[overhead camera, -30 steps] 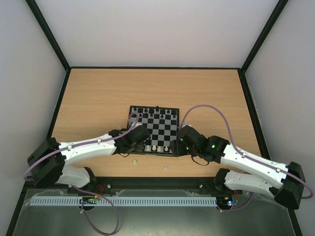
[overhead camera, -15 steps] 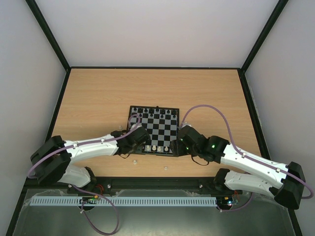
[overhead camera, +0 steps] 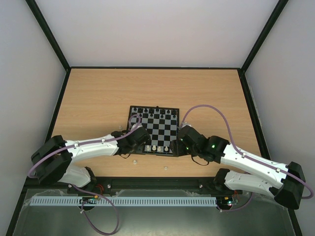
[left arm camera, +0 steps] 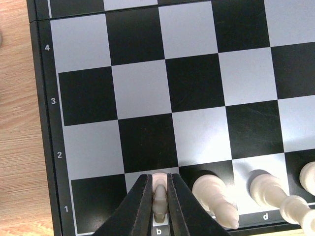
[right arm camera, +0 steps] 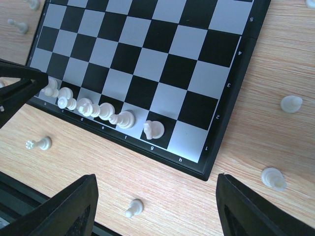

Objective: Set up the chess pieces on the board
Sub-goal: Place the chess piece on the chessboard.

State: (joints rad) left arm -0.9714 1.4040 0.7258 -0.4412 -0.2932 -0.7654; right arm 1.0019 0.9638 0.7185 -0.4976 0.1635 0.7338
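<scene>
Wooden table [overhead camera: 98, 93] bearing the board [overhead camera: 160, 129] near its middle. Left gripper [left arm camera: 158, 183] clenched on a white piece [left arm camera: 159, 195] at square b1, near-left corner; right gripper [right arm camera: 155, 178] spread wide and empty above the near-right corner. Advised: seat the base squarely, ease the grip only slightly, then rise straight up, sparing the neighbour [left arm camera: 214, 196] on c1. Loose pieces [right arm camera: 39, 143] lie on the wood nearby.

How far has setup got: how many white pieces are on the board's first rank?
6: the b1 piece, held in the left gripper, and one each on c1, d1, e1, f1, g1. None looks hidden.
</scene>
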